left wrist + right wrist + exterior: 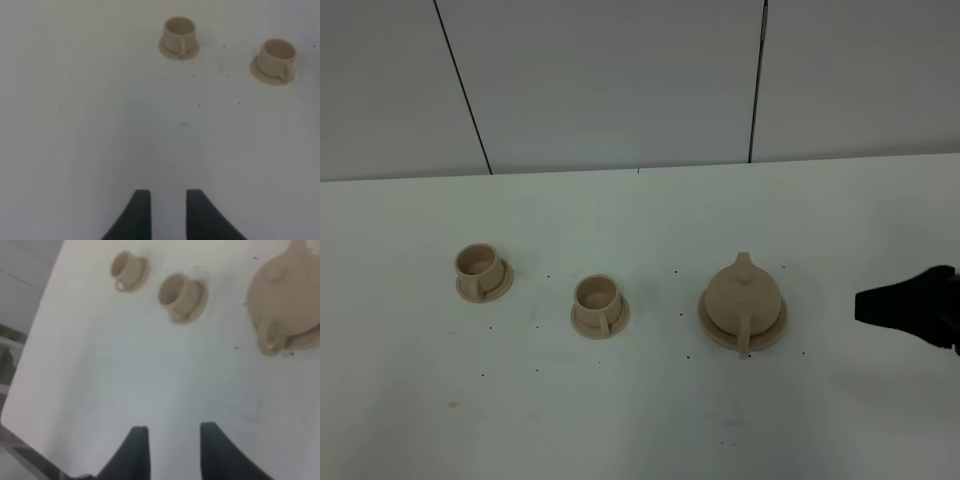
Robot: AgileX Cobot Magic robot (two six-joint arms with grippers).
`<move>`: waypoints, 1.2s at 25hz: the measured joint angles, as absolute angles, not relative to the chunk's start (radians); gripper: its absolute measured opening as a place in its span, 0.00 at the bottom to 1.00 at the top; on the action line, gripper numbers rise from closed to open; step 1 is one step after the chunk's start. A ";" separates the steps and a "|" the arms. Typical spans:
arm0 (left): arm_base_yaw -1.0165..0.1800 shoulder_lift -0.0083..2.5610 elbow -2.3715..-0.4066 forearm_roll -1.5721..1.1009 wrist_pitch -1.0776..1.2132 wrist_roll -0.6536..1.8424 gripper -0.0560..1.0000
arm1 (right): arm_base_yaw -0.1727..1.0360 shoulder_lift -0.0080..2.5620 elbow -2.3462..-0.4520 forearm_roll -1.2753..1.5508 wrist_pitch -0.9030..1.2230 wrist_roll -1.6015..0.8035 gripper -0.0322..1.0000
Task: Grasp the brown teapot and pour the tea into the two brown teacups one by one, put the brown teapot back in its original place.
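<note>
The brown teapot [743,297] sits upright on its wide saucer [712,326], the original place, right of the table's middle, with its loop handle toward the front. The two brown teacups [480,264] [597,297] stand on small saucers to its left. My right gripper [865,305] hovers right of the teapot, apart from it. In the right wrist view this gripper [174,445] is open and empty, with the teapot [287,297] and both cups [125,267] [177,292] ahead. My left gripper [168,210] is open over bare table, the cups [179,32] [277,54] far ahead.
The white table [640,420] carries small dark specks and a reddish spot [453,404]. A grey panelled wall [620,80] runs along its back. The right wrist view shows the table's edge [20,390] with a drop beyond it.
</note>
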State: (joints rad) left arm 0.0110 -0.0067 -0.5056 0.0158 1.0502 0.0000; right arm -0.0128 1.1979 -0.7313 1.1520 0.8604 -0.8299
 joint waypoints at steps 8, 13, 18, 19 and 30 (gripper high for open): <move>0.011 -0.007 -0.506 0.016 1.050 0.000 0.28 | 0.109 1.421 -0.887 0.897 0.745 -0.621 0.27; 0.011 -0.007 -0.506 0.016 1.050 0.000 0.28 | 0.314 1.481 -0.975 0.577 0.645 -0.267 0.27; 0.011 -0.007 -0.506 0.016 1.050 0.000 0.28 | 0.430 1.551 -1.065 0.180 0.721 0.147 0.27; 0.011 -0.007 -0.506 0.016 1.050 0.000 0.28 | 0.447 1.567 -1.084 0.122 0.749 0.197 0.27; 0.011 -0.007 -0.506 0.016 1.050 0.000 0.28 | 0.484 1.852 -1.432 0.112 0.960 0.315 0.27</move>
State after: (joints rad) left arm 0.0110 -0.0067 -0.5056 0.0158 1.0502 0.0000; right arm 0.4843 1.8523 -1.4316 0.1124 0.9602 0.3146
